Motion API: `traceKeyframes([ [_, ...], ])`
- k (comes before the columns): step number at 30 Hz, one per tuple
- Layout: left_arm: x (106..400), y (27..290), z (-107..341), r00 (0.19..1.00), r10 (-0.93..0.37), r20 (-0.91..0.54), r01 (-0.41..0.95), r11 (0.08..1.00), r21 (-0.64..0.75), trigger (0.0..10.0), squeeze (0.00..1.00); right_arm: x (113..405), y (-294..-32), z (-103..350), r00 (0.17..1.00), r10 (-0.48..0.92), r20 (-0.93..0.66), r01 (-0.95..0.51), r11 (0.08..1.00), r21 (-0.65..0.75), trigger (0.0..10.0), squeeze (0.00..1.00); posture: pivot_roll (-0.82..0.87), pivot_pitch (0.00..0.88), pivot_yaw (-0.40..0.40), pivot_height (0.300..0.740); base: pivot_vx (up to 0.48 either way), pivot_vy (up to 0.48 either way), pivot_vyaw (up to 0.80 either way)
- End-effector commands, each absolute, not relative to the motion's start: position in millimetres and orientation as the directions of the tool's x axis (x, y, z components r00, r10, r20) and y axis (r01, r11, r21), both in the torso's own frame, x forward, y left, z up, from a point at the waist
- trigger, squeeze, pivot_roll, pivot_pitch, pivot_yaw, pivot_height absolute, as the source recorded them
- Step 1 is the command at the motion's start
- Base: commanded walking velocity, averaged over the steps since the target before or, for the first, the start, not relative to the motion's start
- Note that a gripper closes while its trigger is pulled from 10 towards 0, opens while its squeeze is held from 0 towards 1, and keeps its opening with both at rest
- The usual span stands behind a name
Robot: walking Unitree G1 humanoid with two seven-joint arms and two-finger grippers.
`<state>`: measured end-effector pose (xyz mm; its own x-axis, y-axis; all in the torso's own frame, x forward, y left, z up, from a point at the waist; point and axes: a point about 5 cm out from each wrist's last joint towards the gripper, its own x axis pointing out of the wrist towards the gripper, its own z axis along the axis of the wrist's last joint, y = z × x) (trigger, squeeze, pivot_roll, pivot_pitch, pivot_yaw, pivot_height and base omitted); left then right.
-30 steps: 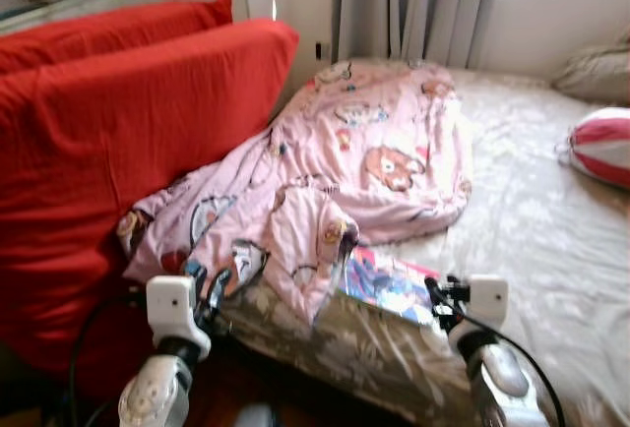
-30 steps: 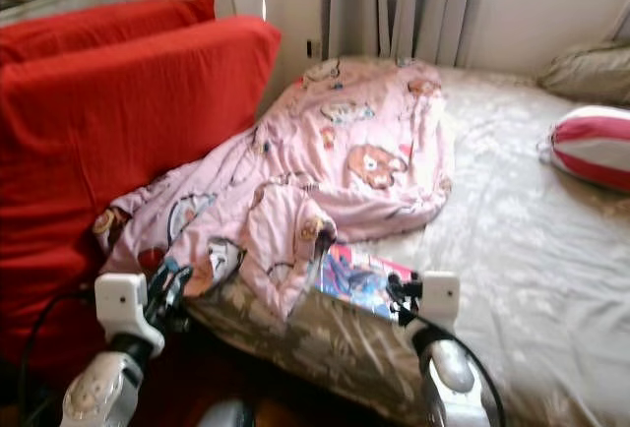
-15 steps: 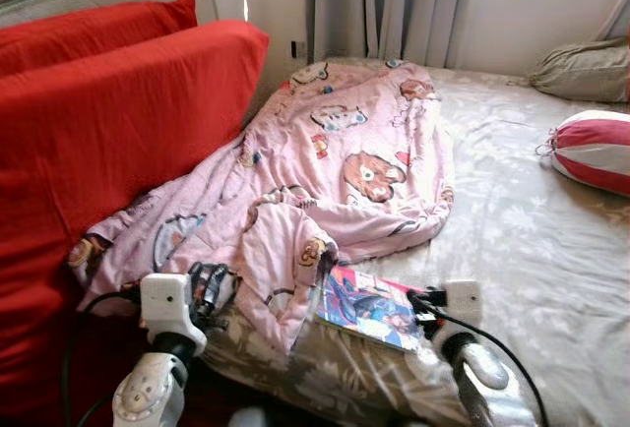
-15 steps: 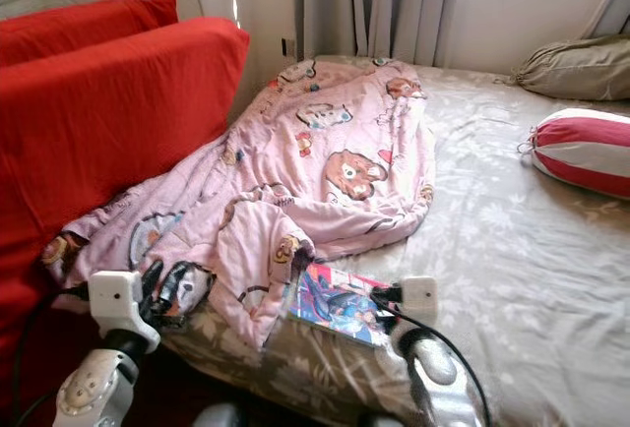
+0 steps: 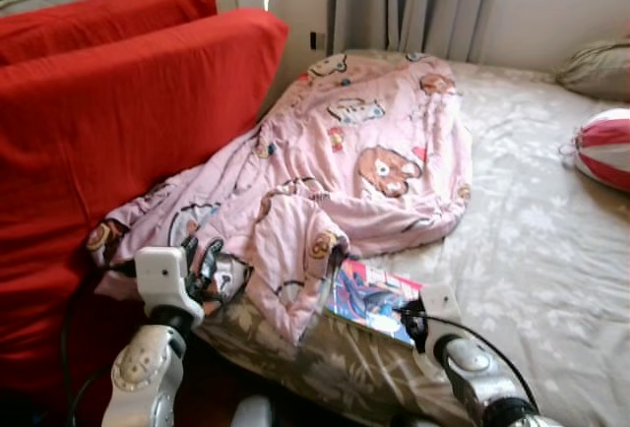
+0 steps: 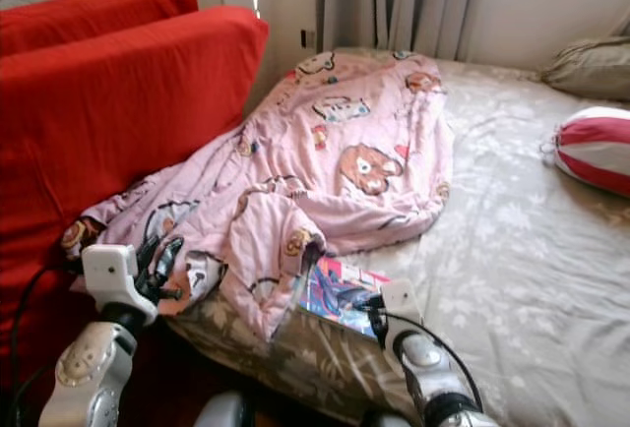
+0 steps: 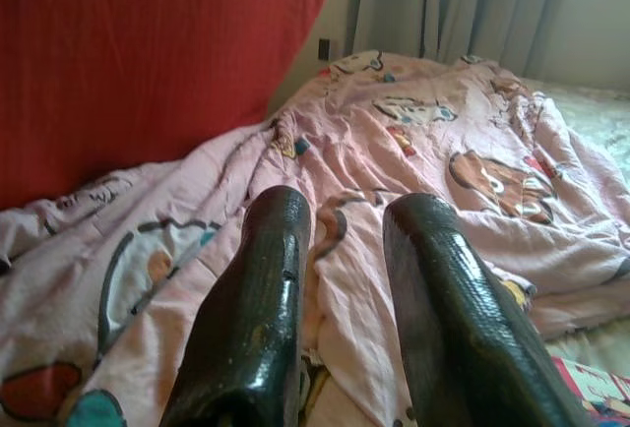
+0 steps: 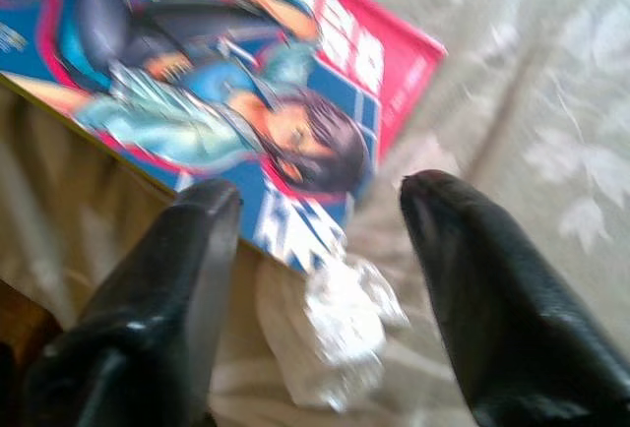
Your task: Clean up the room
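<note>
A pink cartoon-print blanket [image 5: 364,152] lies crumpled across the left half of the bed [image 5: 532,250]. A colourful comic magazine [image 5: 374,294] lies at the bed's front edge, its left side tucked under a blanket fold. My right gripper [image 5: 409,325] is open at the magazine's near right corner. In the right wrist view its fingers [image 8: 177,279] straddle that corner of the magazine [image 8: 217,102] and a crumpled bit of clear plastic [image 8: 335,319]. My left gripper [image 5: 202,255] is open and empty, low over the blanket's near left edge [image 7: 413,142].
Large red cushions [image 5: 118,122] stand against the wall on the left, beside the blanket. A red-and-white striped pillow [image 5: 605,147] and a beige pillow [image 5: 596,68] lie at the far right. Grey curtains [image 5: 423,4] hang behind the bed.
The camera has shifted. My right gripper has come down to the magazine's near corner. The left gripper stays at the blanket's edge.
</note>
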<state>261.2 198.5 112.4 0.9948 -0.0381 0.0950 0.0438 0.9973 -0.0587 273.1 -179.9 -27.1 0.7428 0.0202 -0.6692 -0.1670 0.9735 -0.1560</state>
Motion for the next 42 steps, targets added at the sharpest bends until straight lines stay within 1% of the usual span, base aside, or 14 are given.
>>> traceKeyframes([
  [1,258,201,112,0.996,-0.02,0.083,0.026,0.997,-0.069,10.0,0.0,277,-185,-24,0.746,-0.007,-0.665,-0.158,0.969,-0.188,10.0,1.0,0.19,0.105,-0.001,0.626,0.0,0.0,0.0],
  [4,256,199,110,0.997,-0.024,0.071,0.029,0.997,-0.071,10.0,0.0,274,-190,-26,0.732,-0.029,-0.681,-0.136,0.973,-0.188,10.0,1.0,0.2,0.128,0.0,0.626,0.0,0.0,0.0],
  [5,254,199,109,0.997,-0.023,0.067,0.028,0.997,-0.073,10.0,0.0,272,-192,-27,0.724,-0.031,-0.689,-0.131,0.975,-0.181,10.0,0.77,0.2,0.132,0.0,0.626,0.0,0.0,0.0],
  [6,253,198,108,0.998,-0.021,0.065,0.026,0.997,-0.074,10.0,0.0,272,-192,-28,0.719,-0.03,-0.694,-0.129,0.976,-0.177,10.0,0.0,0.2,0.132,0.0,0.626,0.0,0.0,0.0],
  [13,234,200,106,0.999,-0.015,0.032,0.018,0.997,-0.082,10.0,0.0,265,-196,-32,0.7,-0.022,-0.714,-0.156,0.971,-0.183,10.0,0.0,0.23,0.18,0.013,0.626,0.0,0.0,0.0],
  [19,222,203,113,1.0,-0.005,0.024,0.007,0.997,-0.076,10.0,0.0,268,-187,-32,0.702,0.009,-0.712,-0.167,0.974,-0.153,10.0,0.0,0.26,0.223,0.028,0.626,0.0,0.0,0.0],
  [25,217,202,118,1.0,-0.007,0.022,0.008,0.997,-0.072,10.0,0.0,273,-183,-29,0.713,0.013,-0.701,-0.17,0.973,-0.155,10.0,0.0,0.28,0.243,0.037,0.626,0.0,0.0,0.0],
  [32,208,202,122,1.0,0.002,0.0,-0.002,0.998,-0.071,10.0,0.0,278,-184,-24,0.729,-0.012,-0.685,-0.161,0.969,-0.19,10.0,0.0,0.3,0.266,0.042,0.626,0.0,0.0,0.0],
  [33,204,202,121,1.0,0.006,-0.01,-0.007,0.997,-0.073,10.0,0.0,281,-188,-21,0.741,-0.041,-0.671,-0.126,0.972,-0.199,10.0,0.0,0.3,0.269,0.042,0.626,0.0,0.0,0.0],
  [37,201,201,122,1.0,0.008,-0.017,-0.009,0.997,-0.075,10.0,0.0,283,-191,-19,0.745,-0.054,-0.664,-0.114,0.972,-0.206,10.0,0.0,0.3,0.271,0.042,0.626,0.0,0.0,0.0],
  [38,200,201,122,1.0,0.009,-0.018,-0.011,0.997,-0.077,10.0,0.0,283,-191,-19,0.745,-0.052,-0.665,-0.118,0.971,-0.209,9.2,0.0,0.3,0.272,0.04,0.626,0.0,0.0,0.0],
  [40,199,201,122,1.0,0.01,-0.019,-0.012,0.997,-0.078,10.0,0.0,283,-192,-19,0.745,-0.051,-0.665,-0.12,0.97,-0.21,9.2,0.0,0.3,0.273,0.04,0.626,0.0,0.0,0.0],
  [41,198,201,122,1.0,0.014,-0.025,-0.016,0.997,-0.079,10.0,0.0,284,-192,-18,0.746,-0.051,-0.664,-0.121,0.97,-0.211,0.0,0.0,0.3,0.277,0.04,0.626,0.0,0.0,0.0],
  [42,197,201,122,0.999,0.017,-0.028,-0.019,0.997,-0.079,10.0,0.0,284,-192,-17,0.747,-0.052,-0.663,-0.12,0.97,-0.211,0.0,0.0,0.3,0.277,0.04,0.626,0.0,0.0,0.0],
])
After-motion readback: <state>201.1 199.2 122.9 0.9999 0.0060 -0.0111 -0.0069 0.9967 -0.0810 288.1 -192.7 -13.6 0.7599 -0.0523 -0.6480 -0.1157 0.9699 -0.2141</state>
